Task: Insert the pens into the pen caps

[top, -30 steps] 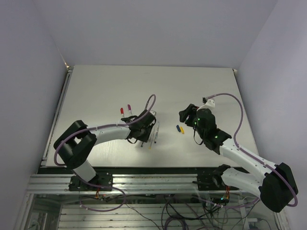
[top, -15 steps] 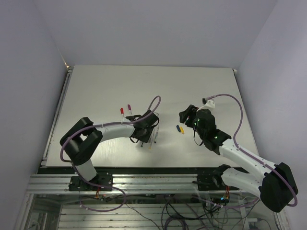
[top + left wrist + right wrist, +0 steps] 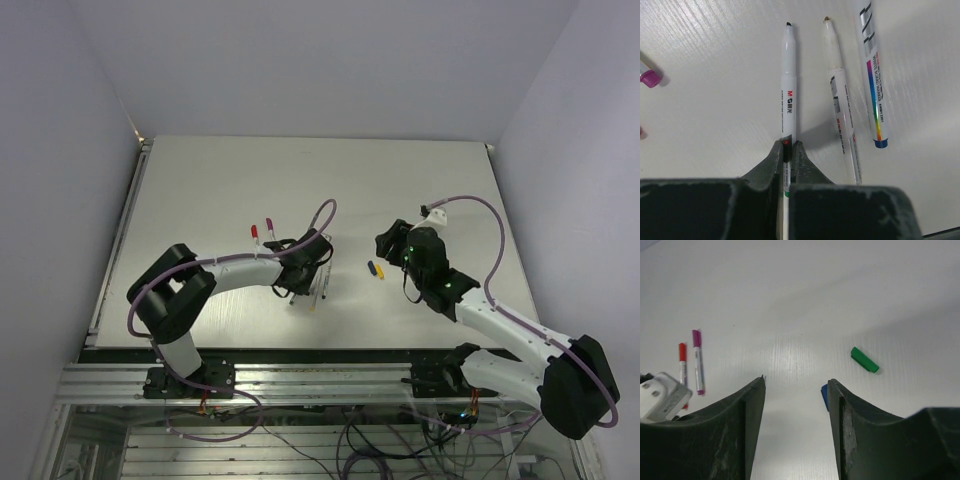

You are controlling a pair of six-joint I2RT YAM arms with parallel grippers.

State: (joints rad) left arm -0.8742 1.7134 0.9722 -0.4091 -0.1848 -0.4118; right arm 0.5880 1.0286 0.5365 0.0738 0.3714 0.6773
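Room: pale lavender walls (image 3: 300,60) around a white table (image 3: 220,180).
Left arm (image 3: 230,270): reaches from the near edge in towards the table's middle.
Right arm (image 3: 500,320): bends in from the right, its wrist near the middle of the table.
Left gripper (image 3: 788,152): claw pinched tight on the rear part of one uncapped pen.
Right gripper (image 3: 796,381): claw about half open with nothing between the fingers, poised above the table.
Held pen (image 3: 788,90): white barrel, dark tip pointing away from the claw, a green band behind the fingers; whether it lies on the table or is just off it cannot be told.
Brown-tipped pen (image 3: 841,100): uncapped, flat on the table just beside the held pen, nearly parallel to it.
Blue-ended pen (image 3: 871,70): next over, also flat, with a rainbow stripe on its barrel.
Red-capped pen (image 3: 682,365) and magenta-capped pen (image 3: 697,360): side by side on the table, beyond the left claw.
Green cap (image 3: 864,360): alone on the table ahead of the right claw.
Blue cap (image 3: 371,268) and yellow cap (image 3: 379,271): close together between the two claws; in the right wrist view the blue one is half hidden by a finger.
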